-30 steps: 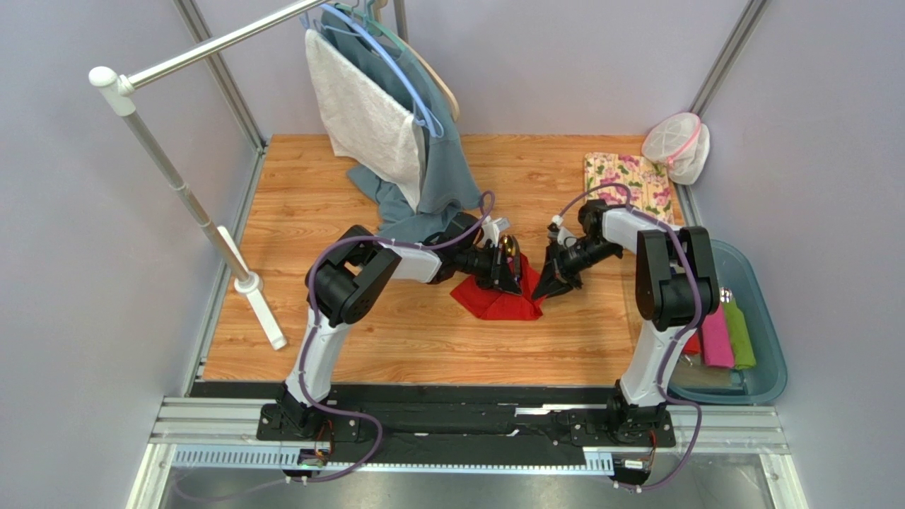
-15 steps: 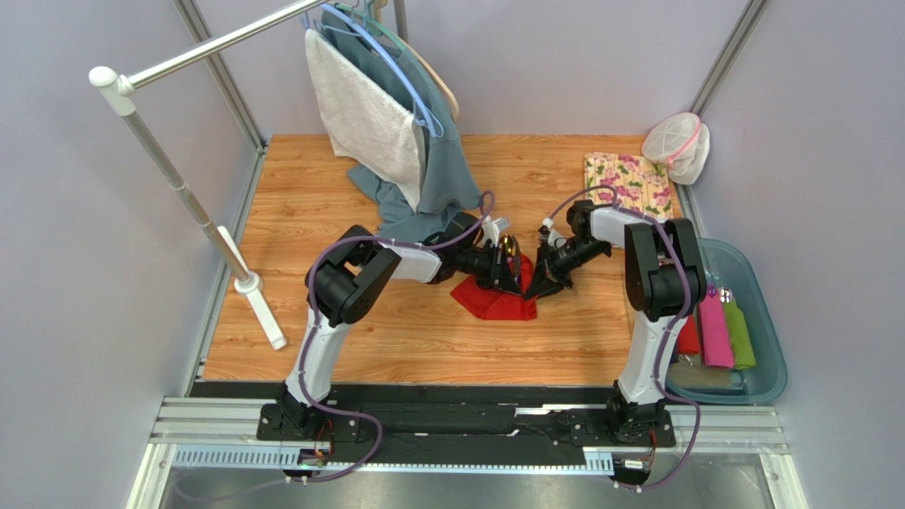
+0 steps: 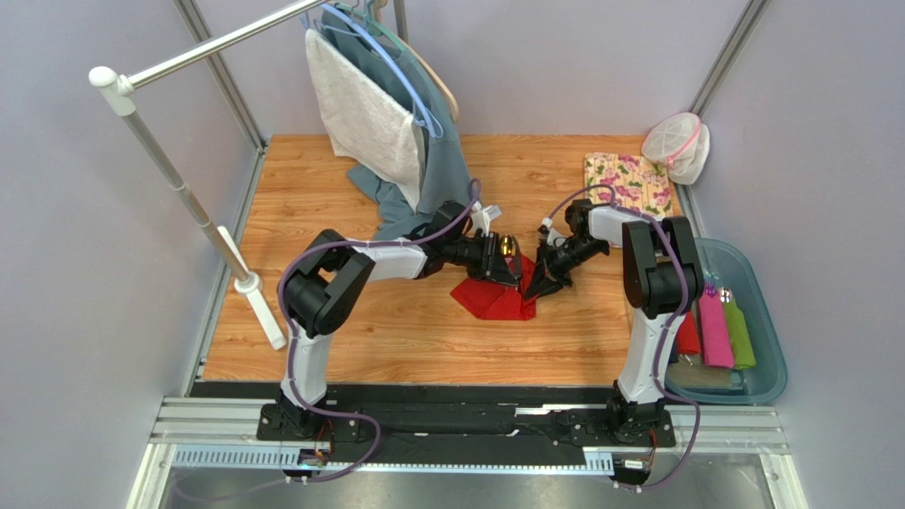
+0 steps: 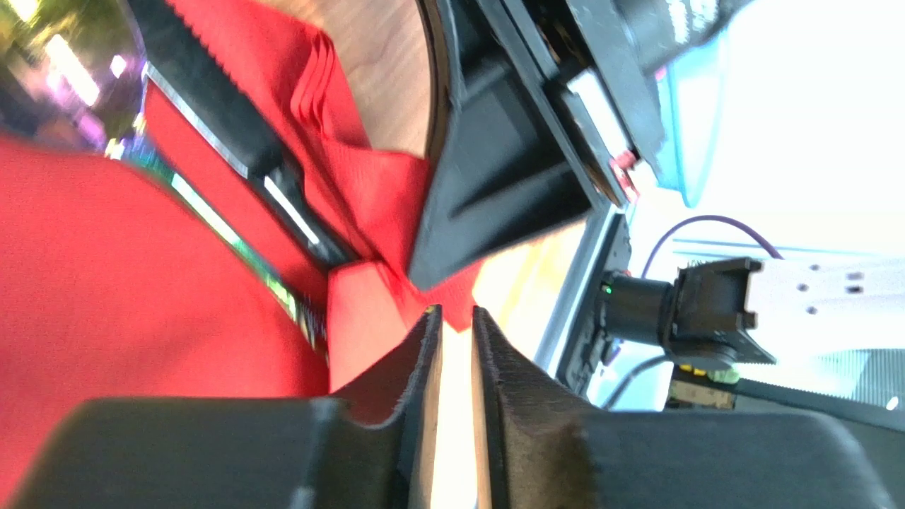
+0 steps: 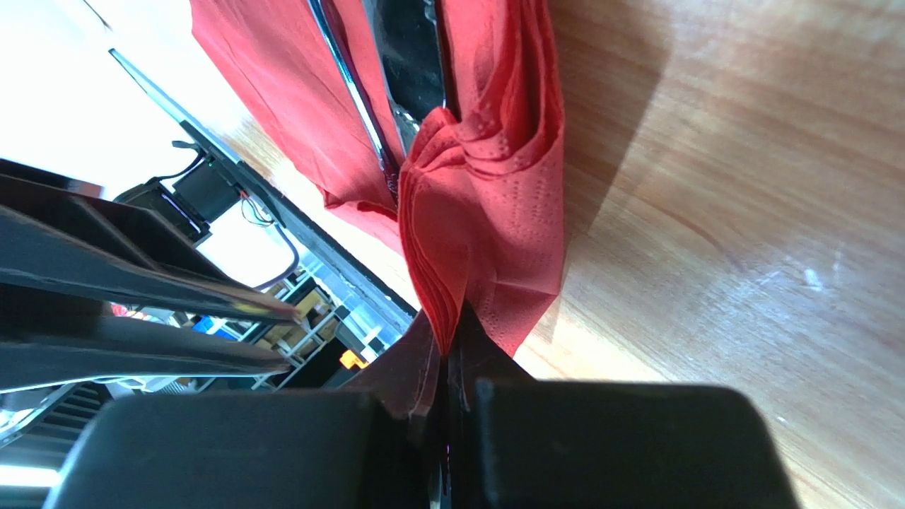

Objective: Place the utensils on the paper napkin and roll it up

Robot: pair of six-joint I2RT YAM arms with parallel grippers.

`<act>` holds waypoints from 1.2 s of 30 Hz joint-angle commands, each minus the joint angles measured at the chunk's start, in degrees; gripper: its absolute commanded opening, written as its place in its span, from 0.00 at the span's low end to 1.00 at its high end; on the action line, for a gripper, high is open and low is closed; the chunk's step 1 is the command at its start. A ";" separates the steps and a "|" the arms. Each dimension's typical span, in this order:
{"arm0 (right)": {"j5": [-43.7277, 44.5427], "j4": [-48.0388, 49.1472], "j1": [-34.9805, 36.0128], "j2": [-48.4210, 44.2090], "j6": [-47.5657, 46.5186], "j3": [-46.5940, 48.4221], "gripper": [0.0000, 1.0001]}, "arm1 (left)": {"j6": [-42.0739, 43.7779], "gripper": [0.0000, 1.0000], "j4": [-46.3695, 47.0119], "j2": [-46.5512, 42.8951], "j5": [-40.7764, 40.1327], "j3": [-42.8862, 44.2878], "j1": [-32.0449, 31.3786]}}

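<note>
Behind the left fingers (image 4: 425, 339), a white metal clothes rail (image 3: 202, 48) carries a white towel (image 3: 356, 106) and a grey-blue garment (image 3: 446, 159) on hangers. The garment's hem trails onto the wood-grain worktop (image 3: 319, 339) just behind the left arm's wrist. Beyond the right fingers (image 5: 475, 355), to their outer side, lies a folded yellow-pink floral cloth (image 3: 629, 180). A white mesh bag rimmed in pink (image 3: 678, 146) sits at its far corner. Well to the right of the right fingers, a teal plastic bin (image 3: 773, 350) holds a pink roll (image 3: 714, 331) and a green roll (image 3: 738, 334).

The two pairs of fingers face each other closely over the thin red paper napkin (image 3: 491, 300). It lies crumpled and partly folded on the worktop, under and between them. The right fingers are pinched tight on a bunched, many-layered edge of the napkin, which stands up in a ridge. The left fingers stand narrowly apart with nothing between them, their tips just beside the napkin's fold and close to the right fingers. A black serrated knife (image 4: 207, 101) lies on the red sheet ahead of the left fingers, partly covered by the fold, and the handle of a spoon beside it gleams iridescent.
</note>
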 commanded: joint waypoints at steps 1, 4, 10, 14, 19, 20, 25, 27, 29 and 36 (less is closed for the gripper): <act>0.80 1.11 0.16 -0.03 0.11 1.84 0.01 | 5.17 0.29 -6.70 -5.43 0.52 -2.63 2.10; 0.72 1.03 0.25 -0.21 0.20 2.02 0.01 | 10.71 0.31 -11.80 -7.02 -0.45 -2.64 2.28; 0.54 1.03 0.42 -1.26 0.29 2.10 0.01 | 13.79 0.45 -17.62 -4.74 -1.24 0.00 2.28; 0.54 1.11 0.77 -1.70 0.46 2.28 0.01 | 14.14 0.46 -18.67 -2.63 -0.63 1.58 2.02; 0.45 0.94 1.22 -2.05 0.64 2.54 0.01 | 14.23 0.45 -18.15 -1.66 -0.45 2.11 1.76; 0.36 0.94 1.30 -2.23 0.73 2.72 0.01 | 14.15 0.45 -18.15 -1.48 -0.19 2.20 1.67; 0.28 0.76 1.57 -2.85 0.90 2.90 0.01 | 13.97 0.44 -17.89 0.27 0.60 3.51 1.23; 0.28 0.76 1.65 -2.85 1.08 2.98 0.01 | 13.88 0.44 -17.62 0.89 0.78 3.95 0.88; 0.28 0.76 1.65 -2.85 0.99 2.98 0.01 | 14.06 0.43 -17.45 1.24 0.60 4.31 0.44; -0.25 0.32 2.27 -3.29 1.08 3.60 0.01 | 13.88 0.28 -18.67 2.74 -0.80 6.41 0.00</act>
